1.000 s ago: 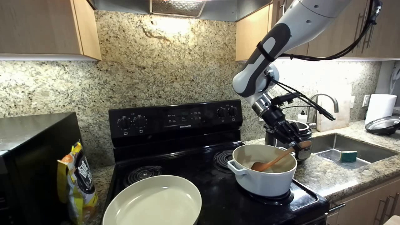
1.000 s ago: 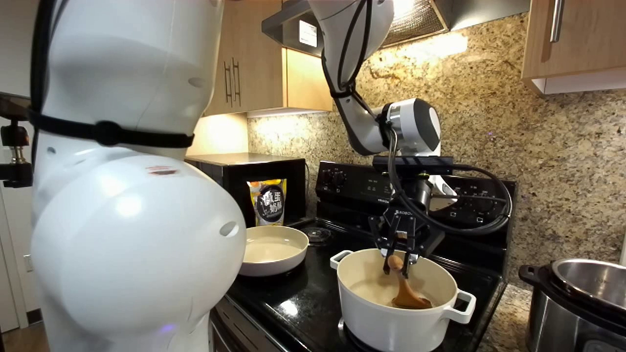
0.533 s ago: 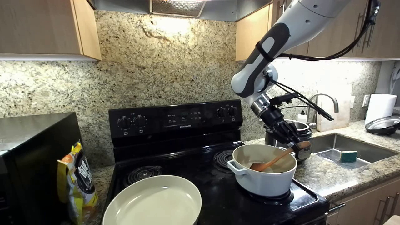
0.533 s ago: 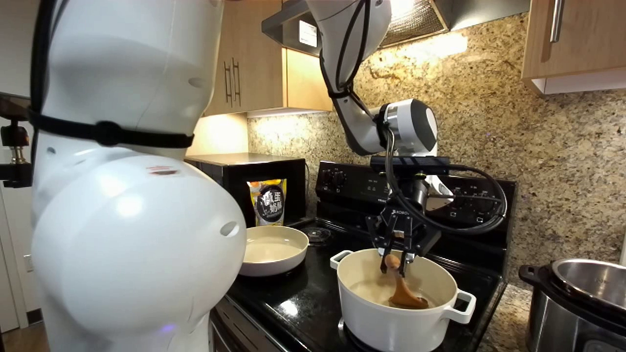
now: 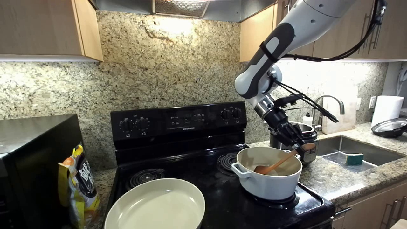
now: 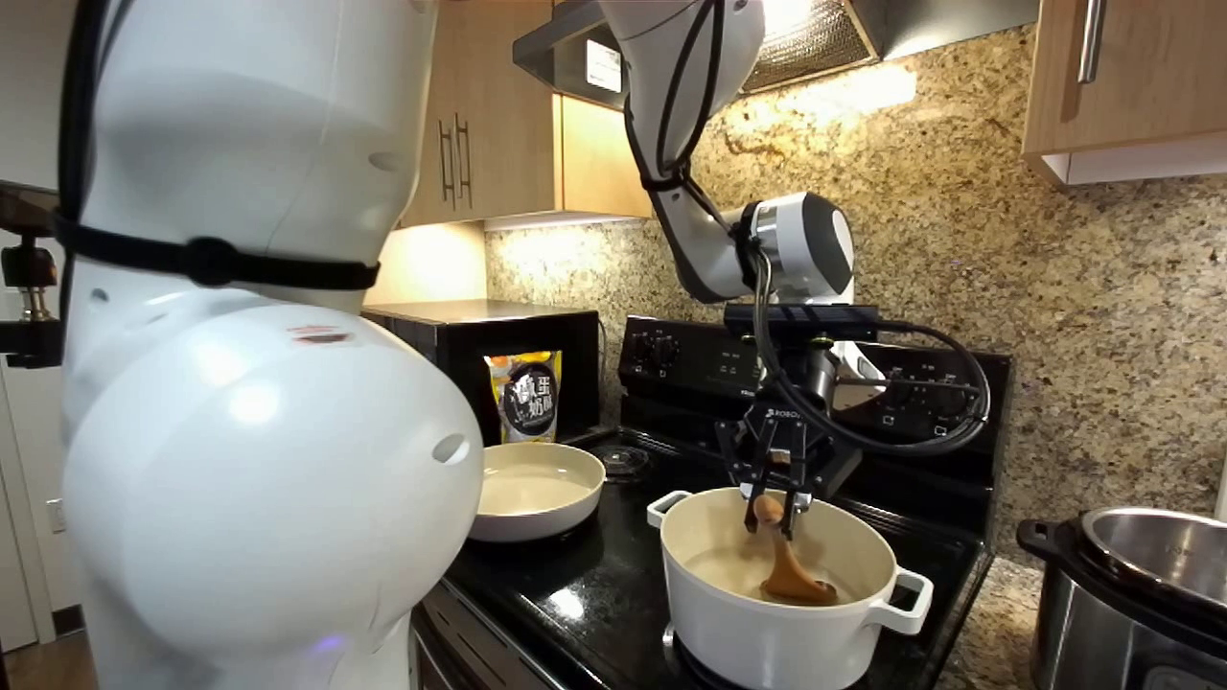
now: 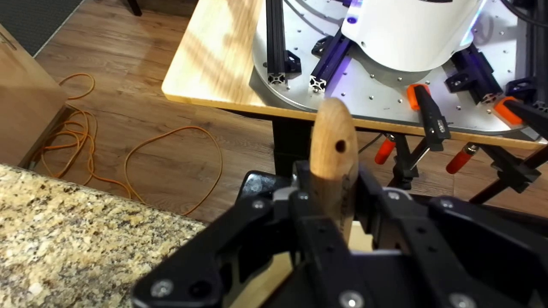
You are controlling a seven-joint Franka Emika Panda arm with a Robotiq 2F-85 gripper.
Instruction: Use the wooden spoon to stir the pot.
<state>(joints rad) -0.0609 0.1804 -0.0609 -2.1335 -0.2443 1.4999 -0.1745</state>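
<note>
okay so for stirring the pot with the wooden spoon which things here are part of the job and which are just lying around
Part of the job:
white pot
wooden spoon, bowl end inside it
hand, gripping the wooden spoon

Just lying around:
shallow cream pan
yellow bag
steel pot
green sponge
paper towel roll

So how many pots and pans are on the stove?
2: the white pot, at right in an exterior view, with the wooden spoon in it, and the wide shallow pan at lower left.
</note>
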